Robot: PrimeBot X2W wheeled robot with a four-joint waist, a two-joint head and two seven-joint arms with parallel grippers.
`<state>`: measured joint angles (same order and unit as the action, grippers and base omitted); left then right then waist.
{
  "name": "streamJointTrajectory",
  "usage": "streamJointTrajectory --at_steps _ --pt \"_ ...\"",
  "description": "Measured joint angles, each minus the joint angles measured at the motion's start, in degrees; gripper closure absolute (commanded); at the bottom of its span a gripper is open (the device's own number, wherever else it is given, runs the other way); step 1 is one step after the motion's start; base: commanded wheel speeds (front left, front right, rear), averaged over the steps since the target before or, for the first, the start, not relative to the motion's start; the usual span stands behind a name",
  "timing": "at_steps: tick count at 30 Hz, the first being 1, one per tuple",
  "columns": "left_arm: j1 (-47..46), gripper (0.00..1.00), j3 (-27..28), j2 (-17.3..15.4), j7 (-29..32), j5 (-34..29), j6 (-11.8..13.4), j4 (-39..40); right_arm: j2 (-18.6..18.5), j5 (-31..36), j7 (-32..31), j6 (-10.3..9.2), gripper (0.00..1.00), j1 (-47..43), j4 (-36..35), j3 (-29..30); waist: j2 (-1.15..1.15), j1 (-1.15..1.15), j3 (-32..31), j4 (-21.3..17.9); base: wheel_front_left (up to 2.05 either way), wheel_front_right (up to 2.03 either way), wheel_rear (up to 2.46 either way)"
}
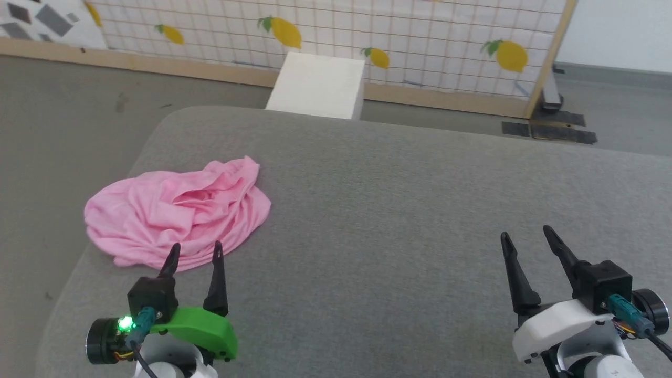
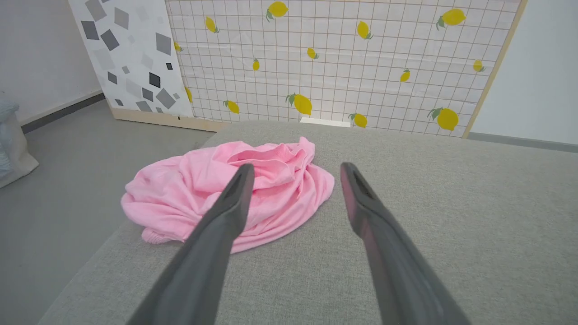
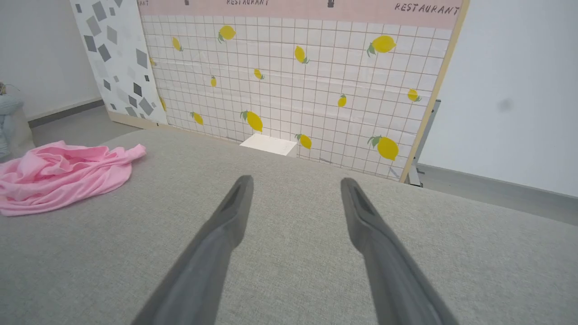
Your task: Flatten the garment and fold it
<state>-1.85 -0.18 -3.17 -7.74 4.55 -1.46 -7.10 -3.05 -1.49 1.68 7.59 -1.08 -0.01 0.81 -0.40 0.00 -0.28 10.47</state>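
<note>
Pink garment [image 1: 176,212]: it was seen in a crumpled heap on the left part of the surface [image 1: 399,210], close to the left edge.
Progress: by judgement, nothing of the task was done yet; no part was spread flat and no tidy fold was made.
Work left: the heap was to be opened and smoothed, and afterwards folded; this was judged to be almost the whole task.
Left gripper [image 1: 196,245]: the jaws were held wide apart with nothing between them. The tips were held well above the near hem of the garment. The cloth was not touched.
Right gripper [image 1: 526,232]: the jaws were also held apart and empty, over bare surface, well apart from the garment.
Garment material: a thin, soft, matte knit was shown, with many wrinkles gathered toward the middle. The outline was rounded, and one bunched corner was pointed to the far side. Stitched hems were seen along the edges.
Surface material: a grey woven cloth with a fine rough grain was seen. The corners were rounded and the look was padded.
Fingers: they were dark, long and tapering to narrow tips, and a hard plastic was supposed.
Box [image 1: 317,84]: a plain white block was placed behind the far edge.
Screen [image 1: 420,31]: a white grid pattern with yellow lemons was framed in pale wood.
</note>
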Motion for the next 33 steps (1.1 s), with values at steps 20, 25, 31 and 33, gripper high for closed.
streamJointTrajectory --at_steps 20,25,31,33 --pt "0.0 0.00 3.3 0.0 -2.5 0.5 -0.4 -1.2 0.0 1.5 -1.2 0.00 0.00 0.0 -1.3 -3.1 0.00 0.00 0.9 12.1 0.00 0.00 0.00" --pt "0.0 0.00 3.4 0.0 -3.0 0.6 -0.6 -1.2 0.0 1.6 -1.2 0.00 0.00 0.0 -1.8 -3.4 0.00 0.00 1.5 14.5 0.00 0.00 0.00" --pt "-0.9 0.00 4.1 0.0 -3.7 2.1 -0.6 -1.5 0.0 2.3 -1.2 0.00 0.00 0.9 -2.2 -4.0 0.00 0.00 3.0 16.4 0.00 0.00 0.00" --pt "-1.5 0.00 4.2 0.0 -3.9 2.2 -0.6 -1.5 0.0 2.6 -1.3 0.00 0.00 1.2 -2.3 -4.1 0.00 0.00 3.5 17.0 0.00 0.00 0.00"
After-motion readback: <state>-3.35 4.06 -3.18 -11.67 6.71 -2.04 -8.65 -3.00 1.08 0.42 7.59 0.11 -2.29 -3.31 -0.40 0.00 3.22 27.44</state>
